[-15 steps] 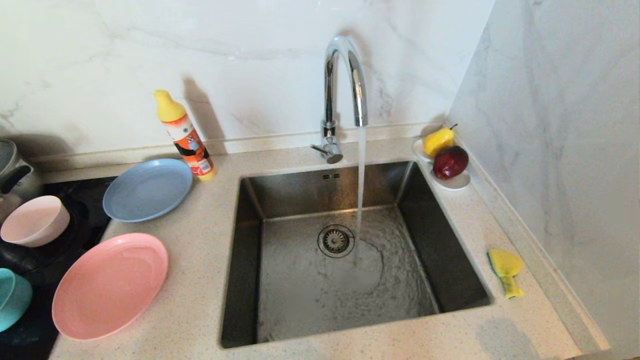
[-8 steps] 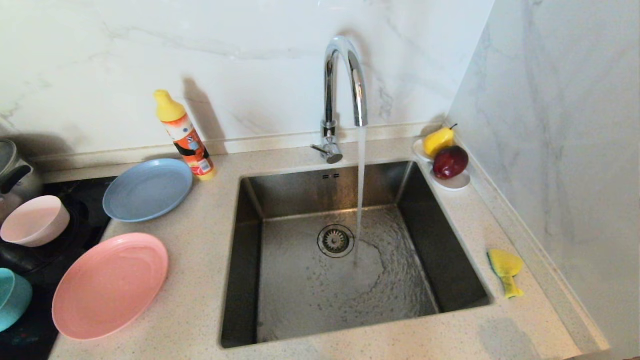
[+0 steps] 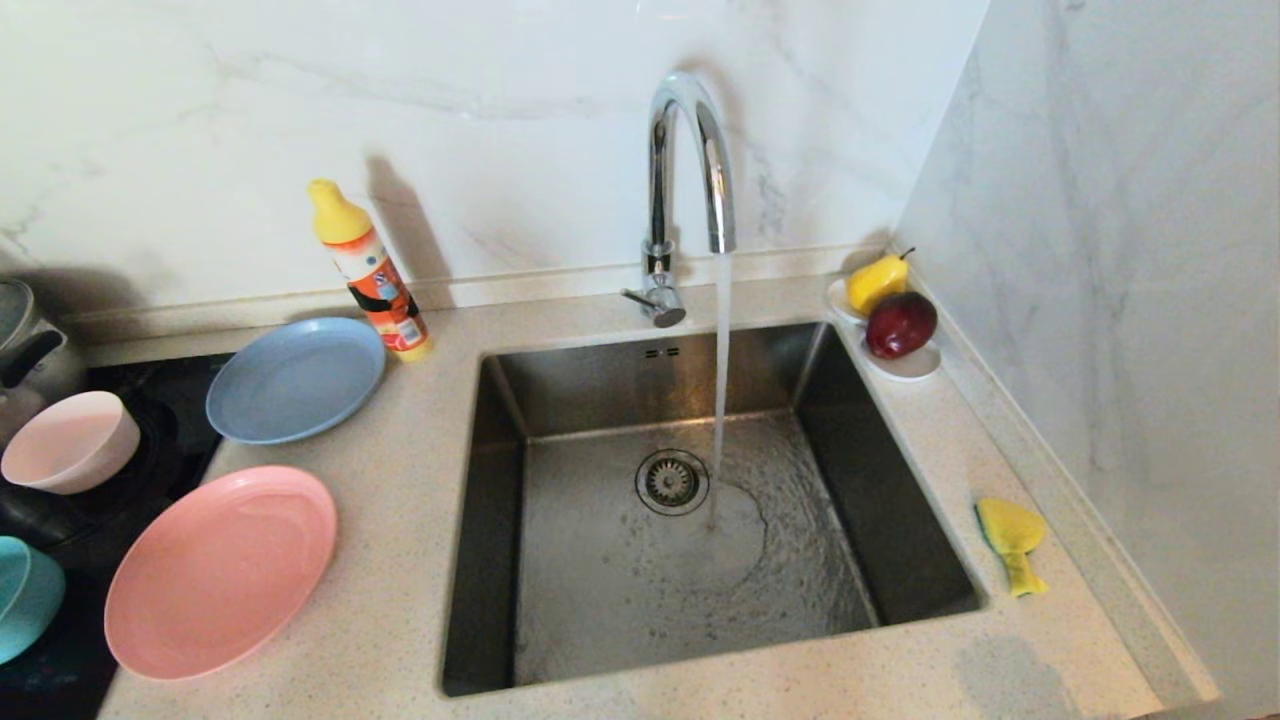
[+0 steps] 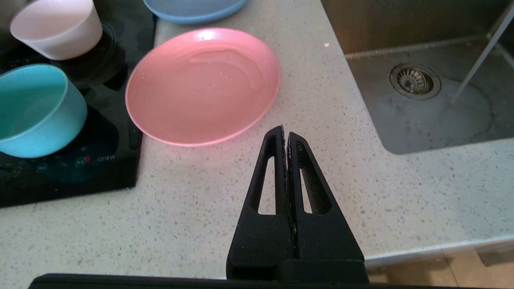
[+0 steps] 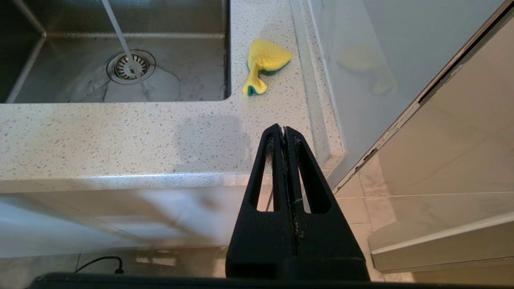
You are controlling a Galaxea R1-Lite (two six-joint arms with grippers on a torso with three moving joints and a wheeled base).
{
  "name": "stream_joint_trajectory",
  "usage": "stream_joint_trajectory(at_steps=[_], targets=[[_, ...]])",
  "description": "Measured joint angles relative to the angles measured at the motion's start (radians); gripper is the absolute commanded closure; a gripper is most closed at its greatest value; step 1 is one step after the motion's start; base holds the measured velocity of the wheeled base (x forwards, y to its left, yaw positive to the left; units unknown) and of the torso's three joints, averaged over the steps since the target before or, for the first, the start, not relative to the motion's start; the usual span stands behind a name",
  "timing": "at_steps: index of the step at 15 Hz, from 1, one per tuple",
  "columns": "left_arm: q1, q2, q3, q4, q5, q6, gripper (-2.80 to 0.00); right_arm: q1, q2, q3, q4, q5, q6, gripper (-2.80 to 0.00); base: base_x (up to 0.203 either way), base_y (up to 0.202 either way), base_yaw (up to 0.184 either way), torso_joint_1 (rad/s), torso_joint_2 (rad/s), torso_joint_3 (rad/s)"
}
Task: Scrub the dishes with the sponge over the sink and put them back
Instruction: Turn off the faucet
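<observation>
**Water Running Into the Sink, Both Arms Parked at the Counter Edge**

On the far left, the teal bowl (image 3: 25, 595) and the pale pink bowl (image 3: 68, 440) stood on the black cooktop (image 3: 150, 470), and both looked empty. A steel pot (image 3: 25, 340) was behind them at the frame edge. Next to them on the speckled counter (image 3: 400, 520), the pink plate (image 3: 220, 570) and the grey-blue plate (image 3: 295, 378) lay flat with nothing on them. A detergent bottle (image 3: 370, 272) stood just behind the grey-blue plate. In the middle, the sink (image 3: 480, 520) held only water, which fell from the faucet (image 3: 685, 170) beside the drain strainer (image 3: 672, 481). At the back right corner, a small white dish (image 3: 905, 365) carried 1 yellow pear (image 3: 876, 282) and 1 dark red fruit (image 3: 900, 323). The sponge (image 3: 1012, 540) lay bent on the counter right of the sink, near the wall.

The left gripper (image 4: 285, 134) hung over the counter's front edge near the pink plate, fingers pressed together, holding nothing. The right gripper (image 5: 283, 132) hung at the front edge, apart from the sponge, also closed and empty.
</observation>
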Motion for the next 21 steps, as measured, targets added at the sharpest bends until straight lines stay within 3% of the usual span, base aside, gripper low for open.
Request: stream_joint_trajectory(at_steps=[3,7,10,13,16,21], targets=[[0.000,0.005,-0.053,0.019,-0.032,-0.003,0.00,0.000,0.000,0.000,0.000,0.000,0.000,0.00,0.000,0.000,0.000,0.000,0.00,0.000],[0.001,0.180,-0.352,0.060,-0.183,-0.062,0.00,0.000,0.000,0.000,0.000,0.000,0.000,0.00,0.000,0.000,0.000,0.000,0.00,0.000],[0.000,0.470,-0.615,0.068,-0.349,-0.159,0.00,0.000,0.001,0.000,0.000,0.000,0.000,0.00,0.000,0.000,0.000,0.000,0.00,0.000],[-0.016,0.786,-0.824,0.053,-0.571,-0.238,0.00,0.000,0.001,0.000,0.000,0.000,0.000,0.00,0.000,0.000,0.000,0.000,0.00,0.000],[-0.056,1.069,-0.921,-0.058,-0.736,-0.303,0.00,0.000,0.001,0.000,0.000,0.000,0.000,0.00,0.000,0.000,0.000,0.000,0.00,0.000],[-0.157,1.462,-0.974,-0.400,-0.787,-0.437,0.00,0.000,0.001,0.000,0.000,0.000,0.000,0.00,0.000,0.000,0.000,0.000,0.00,0.000]])
